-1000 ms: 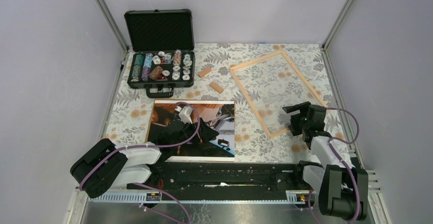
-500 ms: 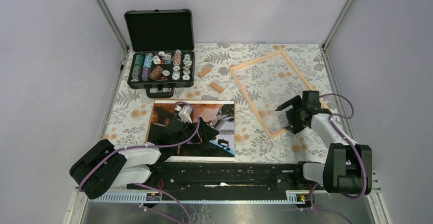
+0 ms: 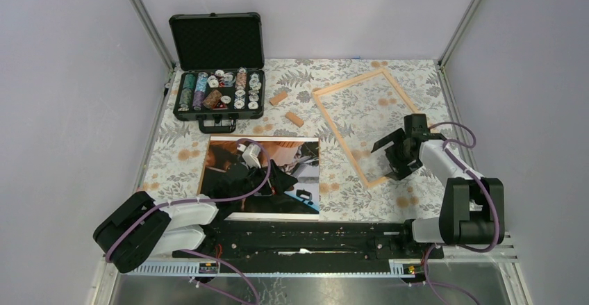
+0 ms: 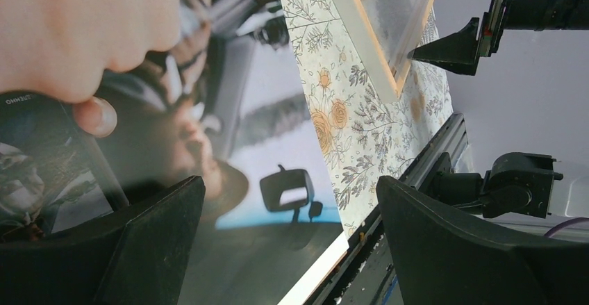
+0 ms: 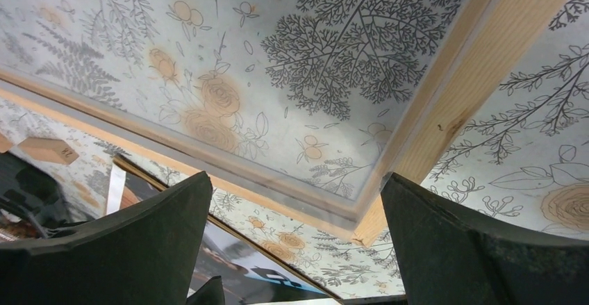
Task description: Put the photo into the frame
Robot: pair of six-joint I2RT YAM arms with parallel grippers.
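The photo (image 3: 229,159) lies face up on the table near the front left, its white edge at the near side; the left wrist view shows it close up (image 4: 229,110). My left gripper (image 3: 283,174) is open and hovers low over the photo's right half, holding nothing. The pale wooden frame (image 3: 335,124) lies flat at the back right with a clear pane inside; the right wrist view shows its near corner (image 5: 458,103). My right gripper (image 3: 389,158) is open and empty, just above the frame's near corner.
An open black case (image 3: 217,89) with several poker chips stands at the back left. Two small wooden blocks (image 3: 279,99) (image 3: 294,119) lie between the case and the frame. Metal rails (image 3: 305,239) run along the near edge. Grey walls enclose the table.
My right arm has turned its open gripper, shifting it only slightly over the frame. The left arm and the photo have not moved.
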